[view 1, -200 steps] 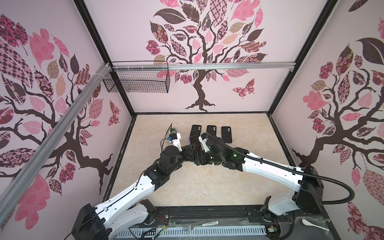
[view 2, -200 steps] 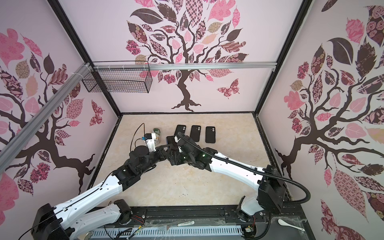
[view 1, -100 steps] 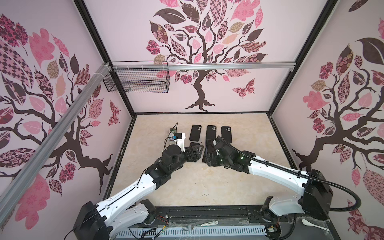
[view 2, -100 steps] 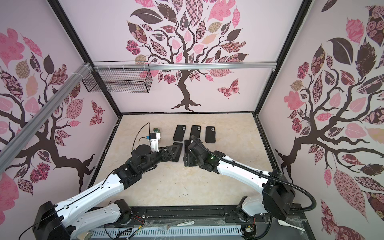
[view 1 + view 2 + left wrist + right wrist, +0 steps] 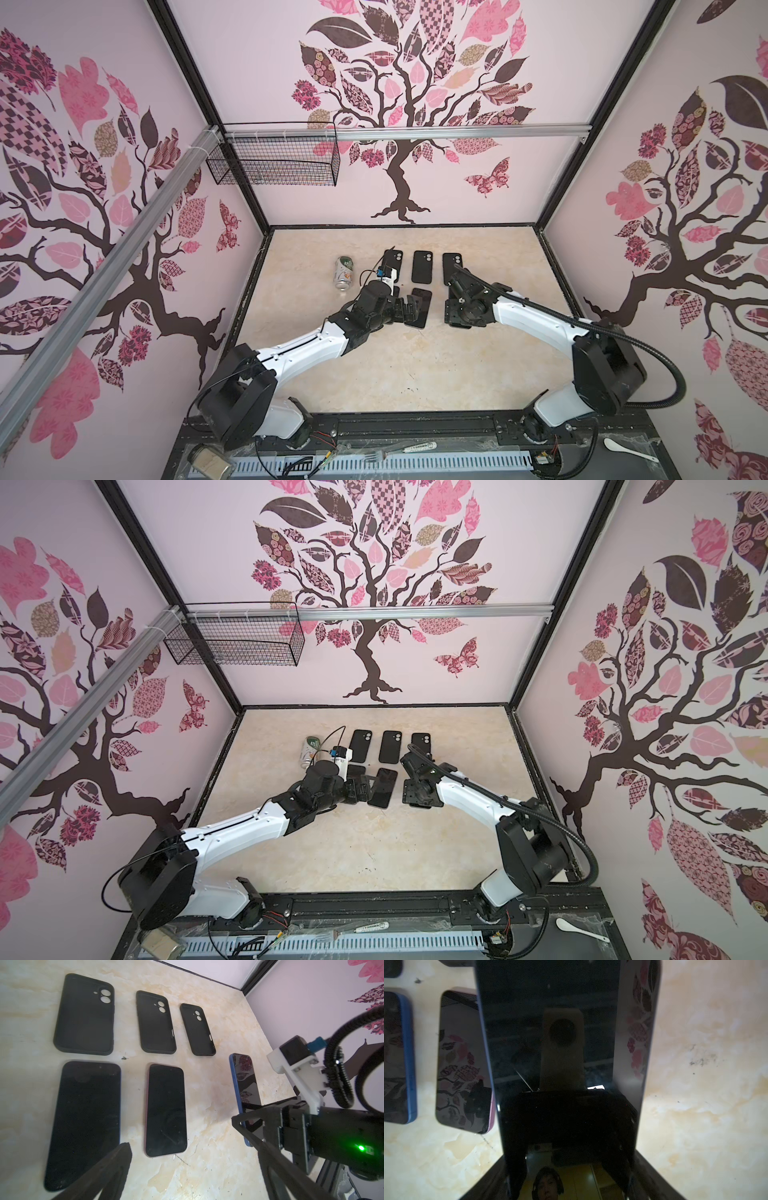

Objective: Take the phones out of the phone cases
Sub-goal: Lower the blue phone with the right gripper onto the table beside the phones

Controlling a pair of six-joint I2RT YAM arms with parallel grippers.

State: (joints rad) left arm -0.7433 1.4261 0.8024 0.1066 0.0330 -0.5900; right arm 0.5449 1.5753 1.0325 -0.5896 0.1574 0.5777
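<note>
Three empty black phone cases (image 5: pixel 85 1016) (image 5: pixel 155 1022) (image 5: pixel 197 1029) lie in a row at the back, also seen in both top views (image 5: pixel 422 266) (image 5: pixel 390 746). In front of them two phones (image 5: pixel 85 1118) (image 5: pixel 166 1109) lie screen up. A third phone (image 5: pixel 550 1022) with a blue edge (image 5: pixel 245 1080) is out of any case, roughly flat, screen up, with my right gripper (image 5: pixel 571 1167) (image 5: pixel 457 313) shut on it. Whether it touches the table I cannot tell. My left gripper (image 5: pixel 193 1172) (image 5: pixel 406 311) hangs open over the near ends of the lying phones, holding nothing.
A drink can (image 5: pixel 344 272) lies left of the cases. A wire basket (image 5: pixel 274 162) hangs on the back wall at the left. The pink walls and black frame edge (image 5: pixel 249 982) close the tabletop in.
My left gripper has gone from shut to open. The two grippers, close together a second ago, have drawn apart, the right one moving right with the blue-edged phone.
</note>
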